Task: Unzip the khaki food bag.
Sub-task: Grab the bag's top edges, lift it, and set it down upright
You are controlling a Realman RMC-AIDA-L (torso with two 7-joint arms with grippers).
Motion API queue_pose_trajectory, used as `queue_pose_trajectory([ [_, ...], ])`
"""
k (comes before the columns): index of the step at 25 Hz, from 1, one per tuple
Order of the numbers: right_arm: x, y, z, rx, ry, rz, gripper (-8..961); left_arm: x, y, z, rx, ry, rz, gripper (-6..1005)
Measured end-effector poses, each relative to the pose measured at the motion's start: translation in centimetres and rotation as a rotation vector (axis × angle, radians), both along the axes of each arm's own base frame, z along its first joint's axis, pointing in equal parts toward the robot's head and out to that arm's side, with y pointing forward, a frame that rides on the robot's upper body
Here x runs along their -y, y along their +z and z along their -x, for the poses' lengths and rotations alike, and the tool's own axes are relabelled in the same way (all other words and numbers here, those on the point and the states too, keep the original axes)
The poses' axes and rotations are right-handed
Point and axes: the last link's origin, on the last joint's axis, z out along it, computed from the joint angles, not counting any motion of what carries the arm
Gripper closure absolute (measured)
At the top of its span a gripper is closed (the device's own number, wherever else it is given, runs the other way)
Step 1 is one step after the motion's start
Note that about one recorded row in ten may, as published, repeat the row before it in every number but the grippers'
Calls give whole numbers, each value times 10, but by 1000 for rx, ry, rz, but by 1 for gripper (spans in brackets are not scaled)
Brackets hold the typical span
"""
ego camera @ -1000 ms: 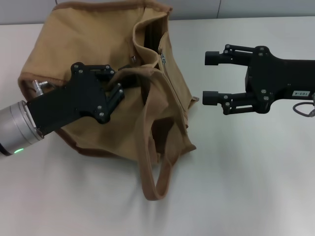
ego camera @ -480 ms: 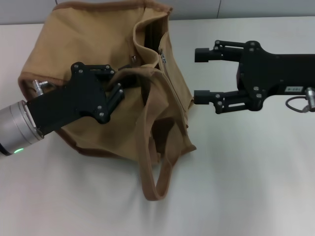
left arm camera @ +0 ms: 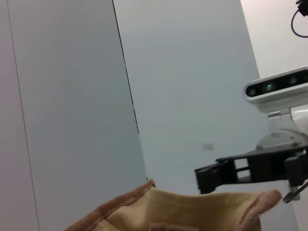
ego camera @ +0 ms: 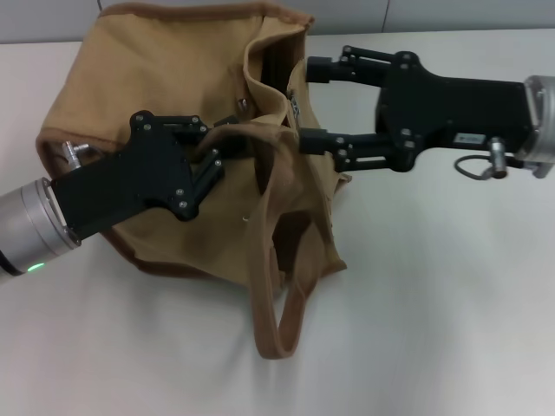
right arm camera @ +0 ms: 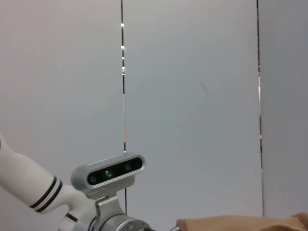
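The khaki food bag [ego camera: 165, 78] lies slumped on the white table [ego camera: 434, 303], its top zipper [ego camera: 295, 104] facing right. In the head view my left gripper [ego camera: 215, 154] is shut on a fold of the bag's fabric by a strap handle. My right gripper [ego camera: 308, 102] is open and reaches in from the right, one finger on each side of the zipper's end. The left wrist view shows the bag's brown-trimmed edge [left arm camera: 183, 211] with the right gripper [left arm camera: 211, 175] beyond it. A strip of bag fabric [right arm camera: 240, 224] shows low in the right wrist view.
One loose strap handle [ego camera: 277, 321] loops across the table toward the front. A cable loop [ego camera: 475, 166] hangs at my right wrist. A grey wall [ego camera: 451, 13] runs behind the table's far edge.
My right gripper has moved left from open table to the bag, and its open fingers now straddle the zipper end. The bag's top edge shifted slightly. The left gripper kept its hold.
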Motion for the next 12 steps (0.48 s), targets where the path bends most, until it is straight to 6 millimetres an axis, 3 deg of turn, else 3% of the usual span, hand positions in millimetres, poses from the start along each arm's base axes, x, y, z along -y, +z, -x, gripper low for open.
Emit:
queue_pose_trajectory([
  [8, -4, -23, 4, 49, -4, 30, 119, 2, 0, -1, 4, -11, -3, 916],
  [12, -3, -25, 3, 55, -6, 33, 119, 2, 0, 0, 4, -10, -4, 916],
])
